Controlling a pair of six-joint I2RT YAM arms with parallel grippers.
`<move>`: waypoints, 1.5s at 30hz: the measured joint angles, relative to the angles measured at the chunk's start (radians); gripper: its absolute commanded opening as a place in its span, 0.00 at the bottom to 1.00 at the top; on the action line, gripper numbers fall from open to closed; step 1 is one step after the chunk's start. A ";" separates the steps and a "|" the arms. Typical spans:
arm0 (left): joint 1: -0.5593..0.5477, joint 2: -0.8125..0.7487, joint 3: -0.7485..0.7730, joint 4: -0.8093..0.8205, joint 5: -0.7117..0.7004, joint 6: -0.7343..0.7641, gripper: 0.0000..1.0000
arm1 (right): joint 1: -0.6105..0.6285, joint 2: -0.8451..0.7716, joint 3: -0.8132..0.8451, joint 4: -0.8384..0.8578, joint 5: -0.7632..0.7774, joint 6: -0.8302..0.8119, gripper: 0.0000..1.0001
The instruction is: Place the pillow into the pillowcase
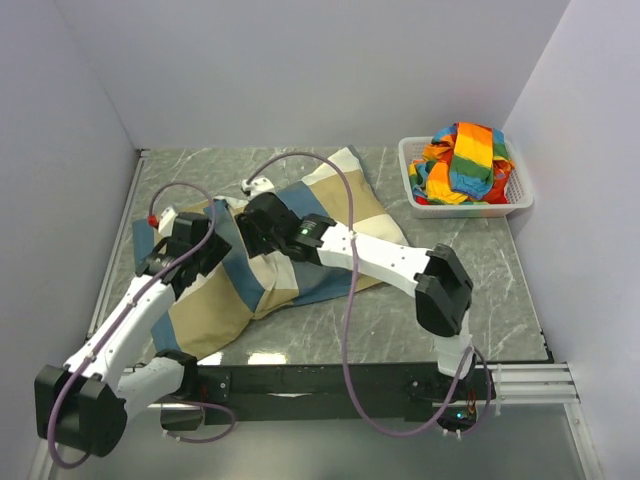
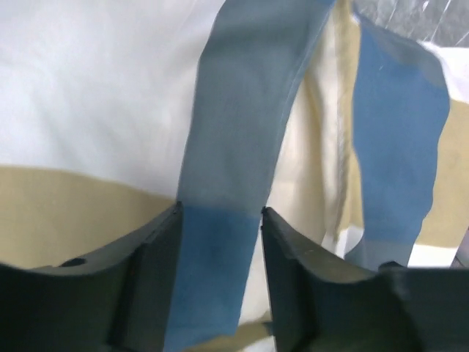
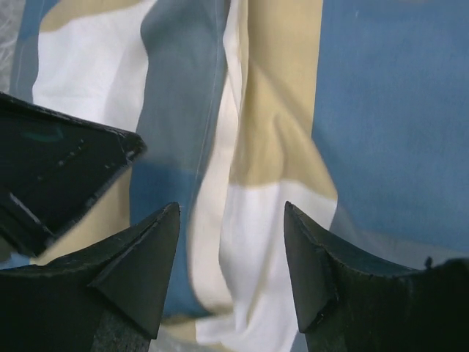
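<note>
The pillowcase sprawls from table centre toward 8 o'clock. The left gripper stands released astride a blue fold. The right gripper, at its 3 o'clock, is parted too, likely to pinch cloth. The cream pillow seems mostly inside.

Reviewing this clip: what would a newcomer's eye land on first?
The big pillowcase of blue, tan and off-white blocks lies rumpled across the marbled table. The left gripper and right gripper hang open right at its folds. In the far right corner, a white basket holds a bright rainbow-striped cloth.
</note>
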 measured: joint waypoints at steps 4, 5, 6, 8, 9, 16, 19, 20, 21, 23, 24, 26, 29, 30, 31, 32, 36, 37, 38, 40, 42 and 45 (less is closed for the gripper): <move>0.004 0.066 0.055 0.036 -0.028 0.013 0.57 | -0.001 0.093 0.100 -0.003 0.036 -0.028 0.46; 0.004 0.077 0.061 0.046 -0.031 0.018 0.56 | -0.002 0.110 0.109 -0.003 0.041 -0.032 0.42; 0.005 0.096 0.071 0.058 -0.035 0.021 0.56 | -0.002 0.129 0.119 -0.008 0.047 -0.038 0.39; 0.005 0.135 0.087 0.070 -0.038 0.025 0.55 | -0.008 0.168 0.141 -0.021 0.053 -0.047 0.34; 0.005 0.155 0.094 0.072 -0.041 0.027 0.54 | -0.009 0.177 0.143 -0.023 0.051 -0.049 0.32; 0.006 0.261 0.124 0.090 -0.042 0.032 0.43 | -0.061 0.183 0.122 0.006 -0.029 -0.040 0.00; 0.004 0.291 0.139 0.110 -0.032 0.052 0.43 | -0.114 0.154 0.065 0.053 -0.122 -0.014 0.00; 0.000 0.305 0.149 0.114 -0.032 0.057 0.43 | -0.135 0.146 0.049 0.066 -0.163 -0.002 0.00; -0.006 0.319 0.158 0.116 -0.032 0.062 0.44 | -0.154 0.140 0.037 0.079 -0.203 0.008 0.00; -0.025 0.340 0.172 0.114 -0.040 0.071 0.45 | -0.183 0.136 0.026 0.097 -0.257 0.024 0.00; -0.040 0.350 0.178 0.110 -0.051 0.072 0.46 | -0.198 0.135 0.023 0.108 -0.284 0.033 0.00; -0.071 0.361 0.185 0.100 -0.078 0.071 0.46 | -0.211 0.132 0.014 0.124 -0.325 0.043 0.00; -0.122 0.375 0.195 0.067 -0.137 0.051 0.42 | -0.214 0.121 0.002 0.145 -0.378 0.060 0.00; -0.131 0.379 0.197 0.059 -0.148 0.048 0.31 | -0.216 0.115 0.000 0.149 -0.393 0.064 0.00; -0.150 0.389 0.200 0.050 -0.169 0.043 0.26 | -0.216 0.110 0.000 0.153 -0.404 0.068 0.00; -0.162 0.399 0.201 0.043 -0.182 0.037 0.20 | -0.216 0.103 0.000 0.160 -0.418 0.071 0.00; -0.182 0.420 0.201 0.027 -0.200 0.026 0.01 | -0.216 0.074 -0.001 0.177 -0.450 0.086 0.00; -0.182 0.420 0.201 0.026 -0.198 0.027 0.01 | -0.216 0.068 -0.002 0.180 -0.454 0.089 0.00; -0.182 0.417 0.201 0.027 -0.196 0.027 0.01 | -0.216 0.061 -0.002 0.181 -0.459 0.089 0.00; -0.183 0.407 0.200 0.031 -0.175 0.033 0.01 | -0.216 0.051 -0.005 0.185 -0.467 0.093 0.00; -0.187 0.383 0.194 0.047 -0.138 0.046 0.01 | -0.216 0.040 -0.015 0.188 -0.473 0.100 0.00; -0.203 0.334 0.190 0.071 -0.054 0.068 0.01 | -0.216 0.034 -0.018 0.189 -0.476 0.109 0.00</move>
